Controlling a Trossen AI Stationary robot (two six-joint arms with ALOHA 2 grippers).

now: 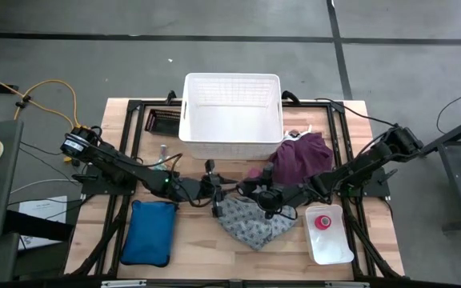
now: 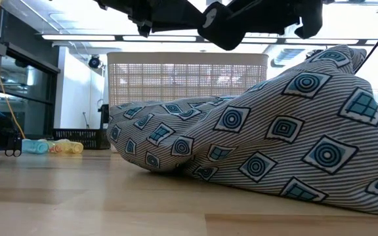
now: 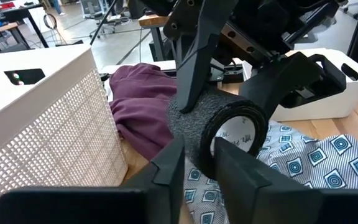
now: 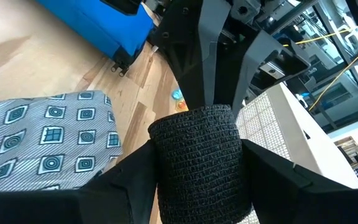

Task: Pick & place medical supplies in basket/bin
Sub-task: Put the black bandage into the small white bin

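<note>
While the left gripper (image 3: 197, 152) stands with fingers parted at one end of the black wrap roll (image 3: 210, 118), in mid-air over the grey patterned cloth (image 1: 254, 220), the right gripper (image 4: 197, 155) clamps the roll's sides: a handover, I'd say. Next move calls for a clean left-arm retreat, then a lift over the rim of the low white bin with the red roll. The purple cloth (image 1: 302, 156) crowds the white basket's right corner, with open room above.

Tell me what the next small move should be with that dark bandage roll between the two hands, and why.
Probably draw the left hand back off the dark grey crepe bandage roll. Both hands meet on it near the grey patterned cloth, and the right hand clamps its sides, so the right could then carry it to the small white bin with the red roll.
</note>
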